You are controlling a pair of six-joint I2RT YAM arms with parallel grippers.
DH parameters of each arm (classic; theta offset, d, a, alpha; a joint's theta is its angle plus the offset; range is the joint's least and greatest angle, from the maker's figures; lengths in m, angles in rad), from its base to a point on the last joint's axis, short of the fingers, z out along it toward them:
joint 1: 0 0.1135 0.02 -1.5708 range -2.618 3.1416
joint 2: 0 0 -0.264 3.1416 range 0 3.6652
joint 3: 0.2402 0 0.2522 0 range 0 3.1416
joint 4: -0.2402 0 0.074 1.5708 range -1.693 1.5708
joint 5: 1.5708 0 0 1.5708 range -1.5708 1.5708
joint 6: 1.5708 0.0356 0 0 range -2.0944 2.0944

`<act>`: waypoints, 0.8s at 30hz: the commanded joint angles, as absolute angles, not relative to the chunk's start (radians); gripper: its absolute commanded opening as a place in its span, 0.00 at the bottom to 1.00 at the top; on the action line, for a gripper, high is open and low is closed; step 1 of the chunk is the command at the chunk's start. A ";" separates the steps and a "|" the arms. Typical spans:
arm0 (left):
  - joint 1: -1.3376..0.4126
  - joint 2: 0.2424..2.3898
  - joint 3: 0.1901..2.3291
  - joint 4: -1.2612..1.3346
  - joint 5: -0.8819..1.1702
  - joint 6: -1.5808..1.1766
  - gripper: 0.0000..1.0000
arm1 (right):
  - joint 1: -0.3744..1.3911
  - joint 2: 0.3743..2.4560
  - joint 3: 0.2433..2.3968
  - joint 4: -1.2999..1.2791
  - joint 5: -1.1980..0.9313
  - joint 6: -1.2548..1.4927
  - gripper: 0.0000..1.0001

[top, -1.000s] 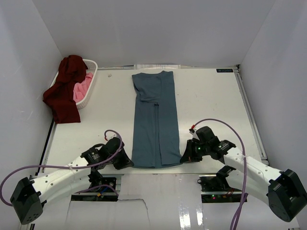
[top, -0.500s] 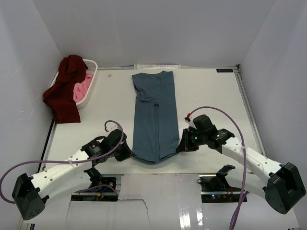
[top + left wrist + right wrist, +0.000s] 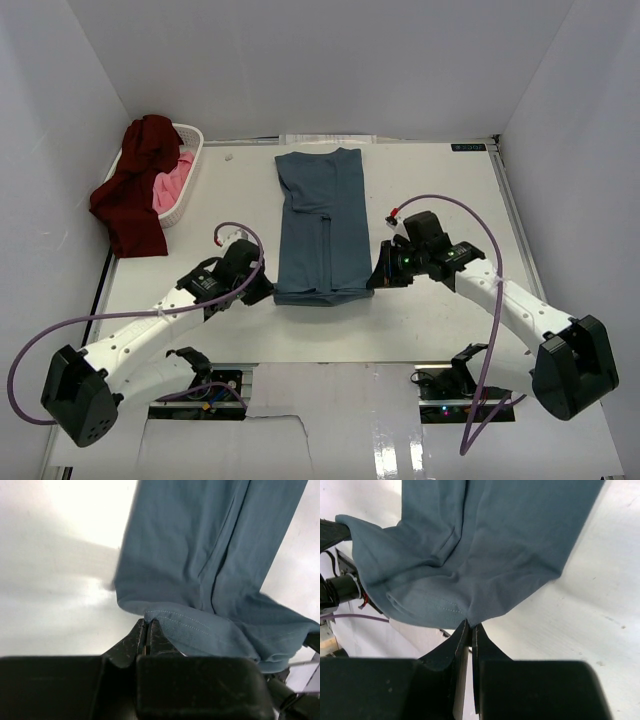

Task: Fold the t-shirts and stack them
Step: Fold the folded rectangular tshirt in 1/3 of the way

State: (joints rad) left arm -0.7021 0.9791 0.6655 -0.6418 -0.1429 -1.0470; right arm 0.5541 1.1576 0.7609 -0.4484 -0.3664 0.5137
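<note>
The dusty teal-blue cloth t-shirt [image 3: 322, 215] lies mid-desk [image 3: 440, 200], its sides already folded into a long strip. The left tool [image 3: 268, 293] and right tool [image 3: 378, 280] each clamp a near hem corner. The dark maroon cloth t-shirt [image 3: 135, 195] and pink cloth t-shirt [image 3: 175, 185] lie unfolded at the white plastic basket [image 3: 190, 150].

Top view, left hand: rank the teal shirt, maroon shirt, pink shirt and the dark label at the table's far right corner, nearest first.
1. The teal shirt: its near left corner is pinched in the left hand.
2. The maroon shirt and pink shirt, far left at the basket: too close to call.
3. The dark label, far right corner: farthest.
</note>
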 commanded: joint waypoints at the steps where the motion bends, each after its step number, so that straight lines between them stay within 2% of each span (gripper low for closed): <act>1: -0.643 1.026 0.719 -0.548 -0.141 -0.947 0.00 | 0.519 1.201 0.837 -0.440 -0.356 0.443 0.08; 12: -0.558 1.278 0.923 -0.433 -0.120 -0.821 0.00 | 0.428 1.345 1.017 -0.439 -0.356 0.367 0.08; 24: -0.505 1.382 1.015 -0.403 -0.106 -0.767 0.00 | 0.390 1.523 1.161 -0.428 -0.365 0.314 0.08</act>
